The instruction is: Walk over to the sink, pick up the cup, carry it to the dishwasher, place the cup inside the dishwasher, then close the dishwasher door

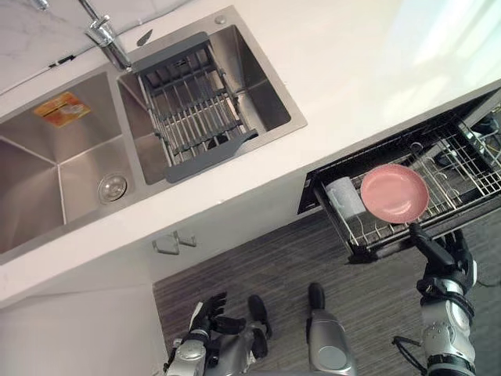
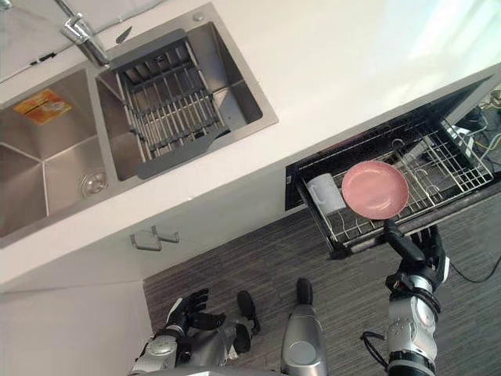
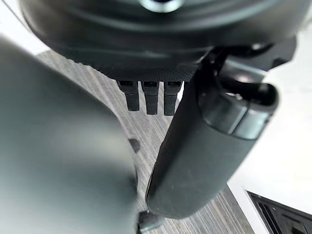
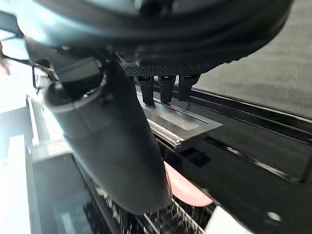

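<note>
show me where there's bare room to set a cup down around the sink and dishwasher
The white countertop between sink and dishwasher rack is bare. The left basin is open but for its drain and a sticker. Crowded: the right basin, taken by the drain rack, and the dishwasher rack's corner where white cup and pink plate sit, the right hand beside them.

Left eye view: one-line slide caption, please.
White cup beside a round pink plate in the pulled-out wire dishwasher rack; right hand open at its front edge, left hand hangs low.
</note>
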Controlling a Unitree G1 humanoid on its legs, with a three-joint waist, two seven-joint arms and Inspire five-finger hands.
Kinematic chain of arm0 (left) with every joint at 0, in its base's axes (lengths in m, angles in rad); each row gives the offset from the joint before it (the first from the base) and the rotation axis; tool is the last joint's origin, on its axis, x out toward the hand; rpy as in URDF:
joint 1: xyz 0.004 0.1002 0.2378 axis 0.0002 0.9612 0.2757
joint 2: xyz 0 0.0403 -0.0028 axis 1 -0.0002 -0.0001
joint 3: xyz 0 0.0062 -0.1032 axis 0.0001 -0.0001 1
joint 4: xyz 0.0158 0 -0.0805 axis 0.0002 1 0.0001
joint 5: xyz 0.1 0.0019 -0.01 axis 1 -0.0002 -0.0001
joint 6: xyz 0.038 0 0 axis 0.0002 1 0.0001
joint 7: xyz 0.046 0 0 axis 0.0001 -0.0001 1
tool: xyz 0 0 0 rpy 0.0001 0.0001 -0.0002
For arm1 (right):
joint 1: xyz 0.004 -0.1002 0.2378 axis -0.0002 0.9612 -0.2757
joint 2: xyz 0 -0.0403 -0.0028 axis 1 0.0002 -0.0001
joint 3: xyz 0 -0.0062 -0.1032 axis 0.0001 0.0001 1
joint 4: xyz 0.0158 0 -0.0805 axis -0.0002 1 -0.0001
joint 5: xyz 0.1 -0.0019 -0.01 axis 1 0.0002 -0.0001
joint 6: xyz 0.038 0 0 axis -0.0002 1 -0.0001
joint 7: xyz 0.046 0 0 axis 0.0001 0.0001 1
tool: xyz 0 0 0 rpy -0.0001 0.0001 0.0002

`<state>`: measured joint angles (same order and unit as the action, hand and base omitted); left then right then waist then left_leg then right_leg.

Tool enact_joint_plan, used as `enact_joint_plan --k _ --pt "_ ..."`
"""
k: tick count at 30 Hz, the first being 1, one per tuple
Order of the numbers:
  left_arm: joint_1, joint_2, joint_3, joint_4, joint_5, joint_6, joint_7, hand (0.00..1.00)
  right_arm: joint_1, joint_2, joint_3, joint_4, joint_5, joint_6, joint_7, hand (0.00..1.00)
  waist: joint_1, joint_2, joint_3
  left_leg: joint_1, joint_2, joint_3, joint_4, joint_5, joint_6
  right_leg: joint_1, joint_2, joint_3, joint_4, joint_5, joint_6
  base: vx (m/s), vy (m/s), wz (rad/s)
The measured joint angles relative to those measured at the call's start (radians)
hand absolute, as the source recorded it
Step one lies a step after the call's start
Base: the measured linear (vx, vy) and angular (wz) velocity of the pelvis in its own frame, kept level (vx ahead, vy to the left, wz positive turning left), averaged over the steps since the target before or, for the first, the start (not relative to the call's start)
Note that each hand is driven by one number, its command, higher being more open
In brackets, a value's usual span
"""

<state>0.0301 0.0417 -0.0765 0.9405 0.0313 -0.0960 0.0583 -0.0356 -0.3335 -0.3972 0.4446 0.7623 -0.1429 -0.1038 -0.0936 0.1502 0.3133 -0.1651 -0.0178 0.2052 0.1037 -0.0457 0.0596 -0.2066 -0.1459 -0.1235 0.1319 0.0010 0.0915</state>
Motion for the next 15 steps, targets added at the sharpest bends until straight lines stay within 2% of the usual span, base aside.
enact_joint_plan --k 5,12,15 --pt "0.004 0.01 0.0 0.0 0.008 -0.011 -0.005 0.9 -0.053 -0.025 0.06 0.012 -0.001 0.001 -0.001 0.9 0.021 0.015 0.001 -0.006 -0.003 -0.058 -0.034 0.038 -0.009 0.015 -0.001 -0.061 -0.017 0.004 -0.003 -0.03 -0.002 0.31" --pt "0.004 0.013 0.004 -0.002 0.008 -0.021 -0.016 0.9 -0.171 -0.067 0.12 0.1 -0.001 0.003 -0.001 0.9 0.031 0.017 0.001 -0.032 -0.002 -0.112 -0.038 0.061 -0.014 0.021 0.001 -0.121 -0.027 0.009 -0.011 0.01 -0.009 0.26" --pt "0.004 0.014 0.009 -0.008 0.007 -0.022 -0.017 0.9 -0.241 -0.098 0.128 0.169 -0.001 0.004 -0.001 0.9 0.046 0.019 0.002 -0.038 -0.003 -0.128 -0.046 0.072 -0.022 0.021 0.001 -0.137 -0.028 0.007 -0.013 0.0 -0.007 0.14"
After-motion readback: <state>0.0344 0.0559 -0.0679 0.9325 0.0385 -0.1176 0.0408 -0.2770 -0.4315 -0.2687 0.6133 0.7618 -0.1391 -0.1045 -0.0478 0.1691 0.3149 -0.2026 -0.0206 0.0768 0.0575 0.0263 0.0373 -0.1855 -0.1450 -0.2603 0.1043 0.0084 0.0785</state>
